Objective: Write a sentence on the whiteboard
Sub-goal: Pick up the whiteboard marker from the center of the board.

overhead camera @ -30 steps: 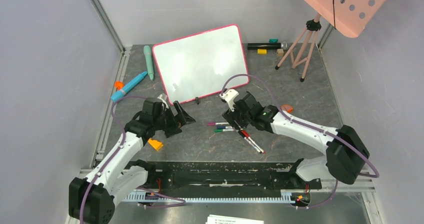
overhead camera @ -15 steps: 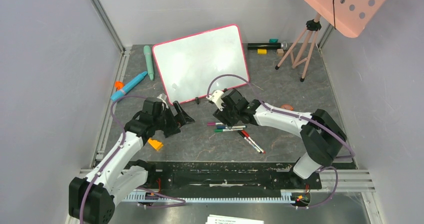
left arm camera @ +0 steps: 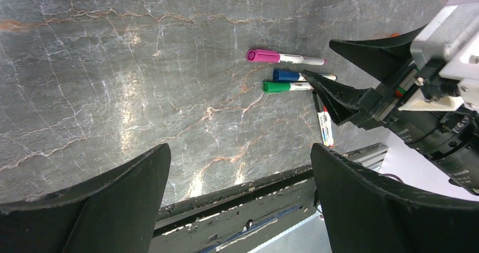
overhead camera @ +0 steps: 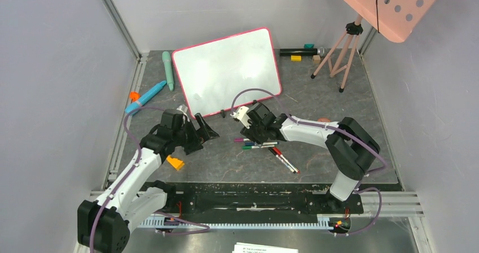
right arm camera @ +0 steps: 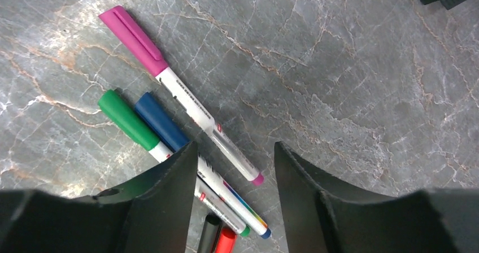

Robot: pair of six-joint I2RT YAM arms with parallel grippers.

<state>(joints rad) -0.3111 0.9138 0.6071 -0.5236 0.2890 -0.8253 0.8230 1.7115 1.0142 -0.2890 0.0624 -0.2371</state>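
Whiteboard [overhead camera: 226, 72] writing hasn't begun, judging by its blank face. Nearest me, the left gripper [left arm camera: 237, 151] hangs spread and empty over the table [left arm camera: 113, 66]. Alongside, the right gripper [right arm camera: 234, 151], jaws spread, straddles the tail of the pink marker [right arm camera: 169, 78], with the blue marker [right arm camera: 161, 120] and green marker [right arm camera: 127, 120] just beside. Closing there could drag a neighbour along or tip the capped pen, though I can't judge its height. The board sits at the back, well apart.

The left arm [overhead camera: 135, 171] & right arm [overhead camera: 308, 130] had white link shells w/ black joints; a purple cable [overhead camera: 254, 90] ran along each. Fingers [left arm camera: 113, 202] were black, wedge-shaped, w/ a white wrist block [overhead camera: 241, 115] on the right.
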